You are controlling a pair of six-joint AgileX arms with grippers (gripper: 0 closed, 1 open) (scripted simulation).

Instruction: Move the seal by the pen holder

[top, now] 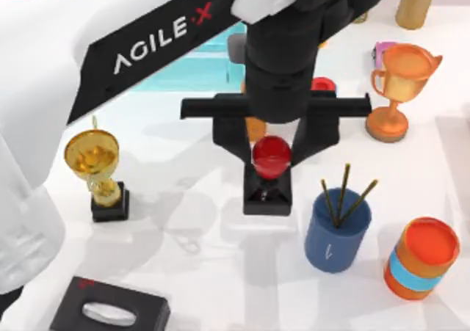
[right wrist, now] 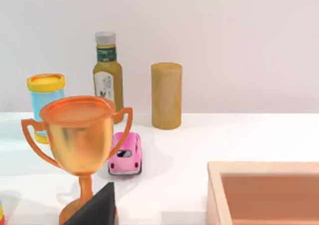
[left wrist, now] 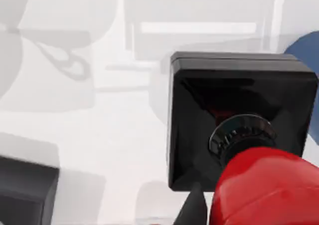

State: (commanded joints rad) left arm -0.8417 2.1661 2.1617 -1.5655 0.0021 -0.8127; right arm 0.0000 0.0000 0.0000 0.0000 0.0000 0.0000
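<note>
Seal [top: 269, 175] standing upright on white table [top: 191, 221] near centre, black square base on the surface, red ball knob between the two dark fingers [top: 236, 153] of left gripper [top: 270, 158]. Left to right in top view: black tissue box [top: 110, 313] at near left edge; gold trophy [top: 98, 171] on black square base, well apart from seal; left arm [top: 147, 37] reaching in diagonally from upper left, wrist pointing straight down over seal, crossbar of gripper level, fingers angled inward and closed against both sides of red knob. Just right of seal, apart from it: pen holder [top: 336, 232], dark blue cup with three thin pencils [top: 344, 195] leaning out. Farther right: orange can [top: 421, 257] with blue band, near right edge. Behind, toward upper right: orange trophy [top: 400, 89], pink object [top: 382, 51] partly hidden beside it, tan cylinder [top: 417, 1] at far edge.

Left wrist view: seal base [left wrist: 239, 115] seen from above, red knob [left wrist: 269, 190] close to lens, blue edge of pen holder [left wrist: 306, 50] just beyond the base.

Right wrist view: orange trophy [right wrist: 82, 140] close, pink toy car [right wrist: 125, 154], sauce bottle [right wrist: 107, 73], tan cylinder [right wrist: 166, 95], yellow-lidded blue jar [right wrist: 45, 98], wooden tray [right wrist: 264, 192]; dark tip of right gripper [right wrist: 97, 207] at lower edge, opening cannot be told.
</note>
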